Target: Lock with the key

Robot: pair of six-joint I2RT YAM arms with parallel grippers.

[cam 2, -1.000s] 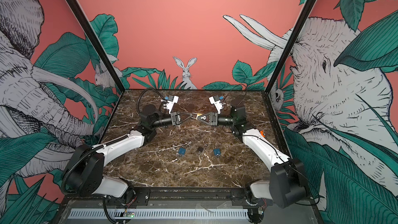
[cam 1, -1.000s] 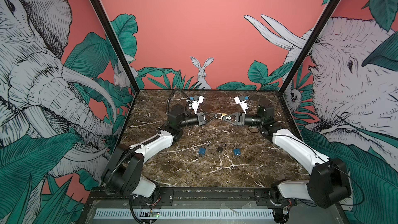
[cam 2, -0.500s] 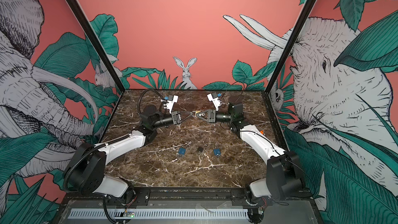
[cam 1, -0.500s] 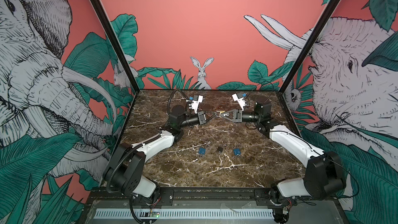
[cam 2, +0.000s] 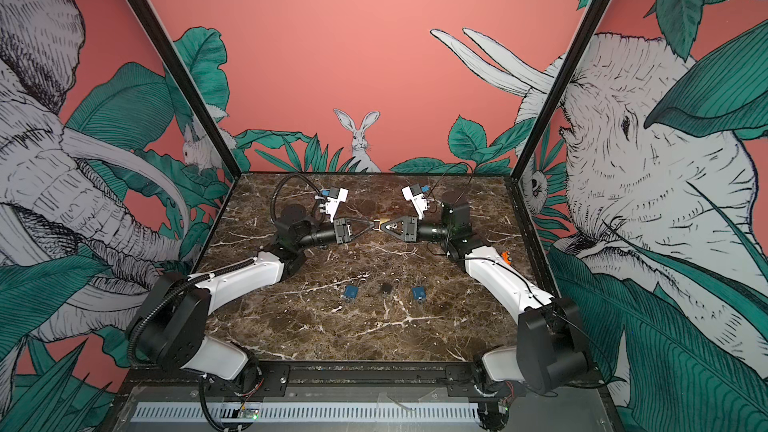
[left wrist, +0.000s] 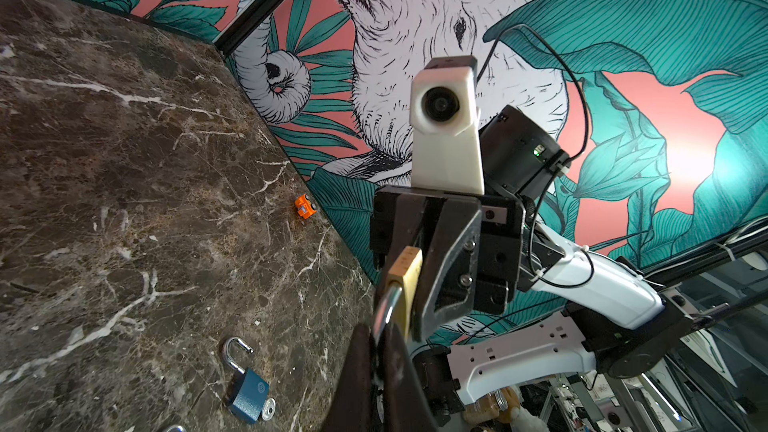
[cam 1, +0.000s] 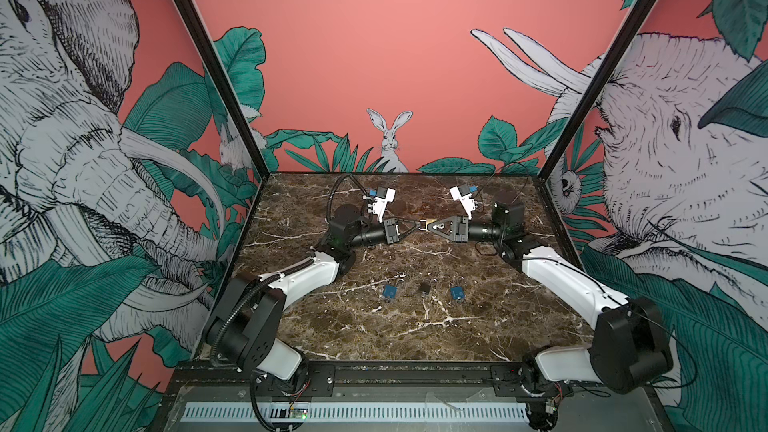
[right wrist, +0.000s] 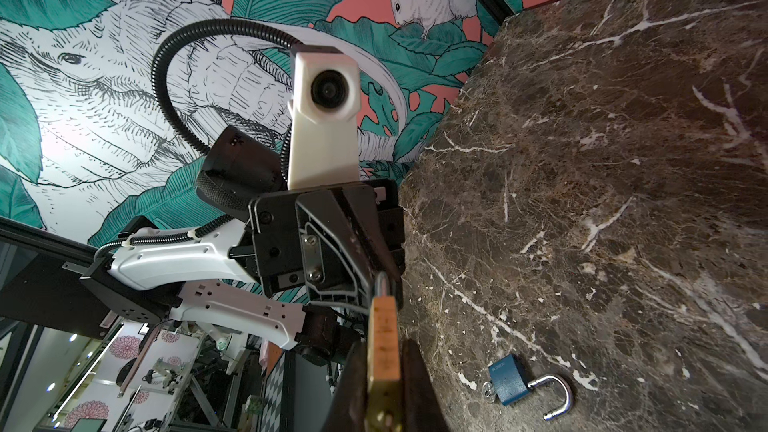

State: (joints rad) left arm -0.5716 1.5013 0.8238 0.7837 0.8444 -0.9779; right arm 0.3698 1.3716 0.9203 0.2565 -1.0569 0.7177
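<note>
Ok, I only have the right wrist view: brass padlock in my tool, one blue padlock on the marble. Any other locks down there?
Observer: Three lie in a row in both top views: a blue steel-shackled padlock, a small black padlock and a second blue padlock.
Operator: Anything loose near my arm?
Observer: A small orange block sits at the brown marble table's right edge, beside your arm.
Operator: Where are the tools relative to that row?
Observer: The left tool and right tool meet tip to tip on the rectangular brass padlock, farther back, apart from the row.

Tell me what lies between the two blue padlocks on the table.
A small black padlock lies between them, apart from both; both top views show it.
</note>
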